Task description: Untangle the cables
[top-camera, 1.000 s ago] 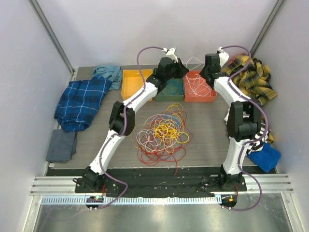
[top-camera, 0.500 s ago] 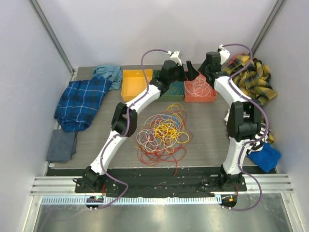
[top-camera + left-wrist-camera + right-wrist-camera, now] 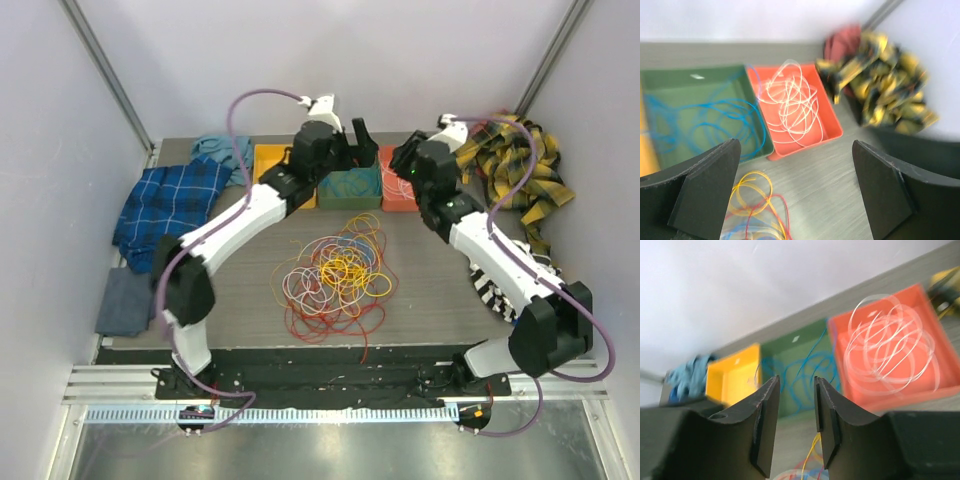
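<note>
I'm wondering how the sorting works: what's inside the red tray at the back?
White cables, a loose heap of thin loops, and nothing else visible. The floor of the red tray shows between them; whatever lies directly under the loops is hidden.

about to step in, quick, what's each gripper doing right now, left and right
Left black two-finger gripper: wide open, holding nothing.
Right black two-finger gripper: open by a narrow gap, nothing visible between the jaws.

Robotics lab test cell: plain white panel walls (image 3: 400,60) enclose a grey counter (image 3: 430,290); two robot arms (image 3: 240,215) stand bolted beside aluminium rail (image 3: 100,383).
</note>
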